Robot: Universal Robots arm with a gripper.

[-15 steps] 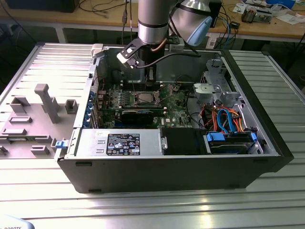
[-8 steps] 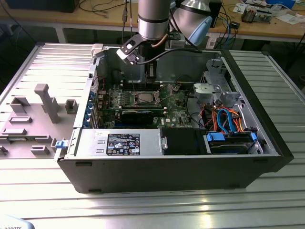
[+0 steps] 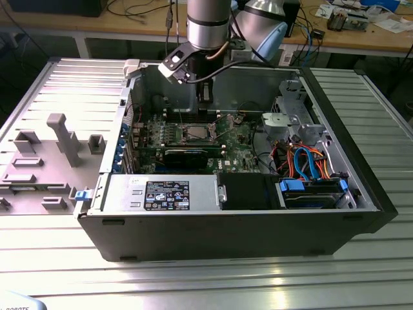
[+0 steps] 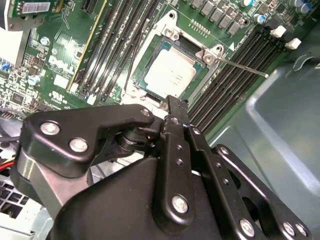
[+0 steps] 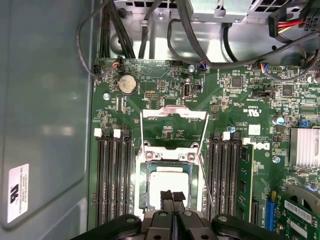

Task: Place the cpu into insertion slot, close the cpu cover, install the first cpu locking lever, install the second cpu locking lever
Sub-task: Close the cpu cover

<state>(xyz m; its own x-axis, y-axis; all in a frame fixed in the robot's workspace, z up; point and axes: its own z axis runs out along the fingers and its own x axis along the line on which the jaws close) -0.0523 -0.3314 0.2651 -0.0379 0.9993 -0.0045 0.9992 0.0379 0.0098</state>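
Already the cpu (image 5: 169, 181) lies seated in the insertion slot (image 5: 170, 155), between the memory slots (image 5: 114, 175) of the green motherboard (image 5: 240, 100). The cpu cover (image 5: 174, 114) is swung open, tipped back beyond the socket, and a thin locking lever (image 4: 242, 67) juts out unlatched. The gripper (image 5: 173, 196) hangs close above the chip's edge, fingertips pressed together on nothing.

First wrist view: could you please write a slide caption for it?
The cpu sits in the insertion slot, cpu cover open, shut hand close by.
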